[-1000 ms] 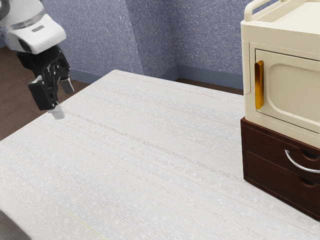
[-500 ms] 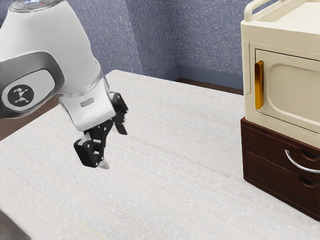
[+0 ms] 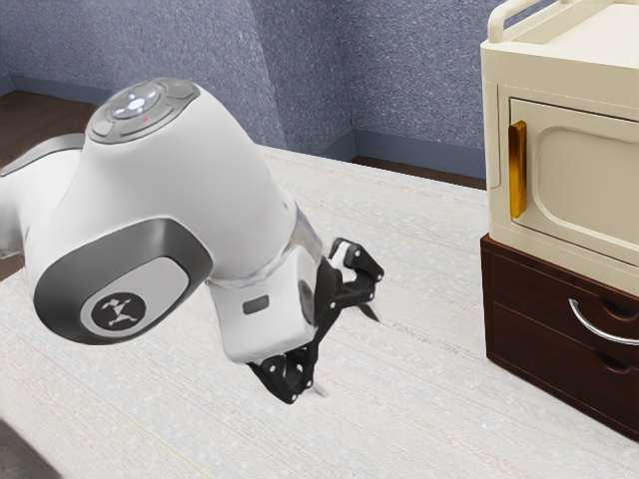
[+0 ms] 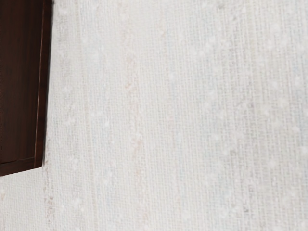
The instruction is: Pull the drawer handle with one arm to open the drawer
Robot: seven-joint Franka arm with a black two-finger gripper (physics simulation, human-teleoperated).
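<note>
My gripper [image 3: 344, 350] is open above the white table, its fingers wide apart with nothing between them. Well away from it, at the exterior view's right, a dark brown drawer unit [image 3: 529, 344] carries a curved silver handle [image 3: 597, 332] on its upper part. The drawer fronts look flush, though the exterior view's edge cuts the unit off. In the wrist view, a corner of the dark brown unit [image 4: 19, 86] stands beside the pale tabletop.
A cream cabinet [image 3: 579, 75] with a golden door handle [image 3: 517, 170] rests on top of the drawer unit. Bare white table [image 3: 429, 399] lies between the gripper and the unit. Blue-grey walls [image 3: 399, 70] rise behind.
From the exterior view's upper left, my arm has swung toward its right and lower, bringing the open gripper nearer the drawer unit. The unit and its handle have not moved.
</note>
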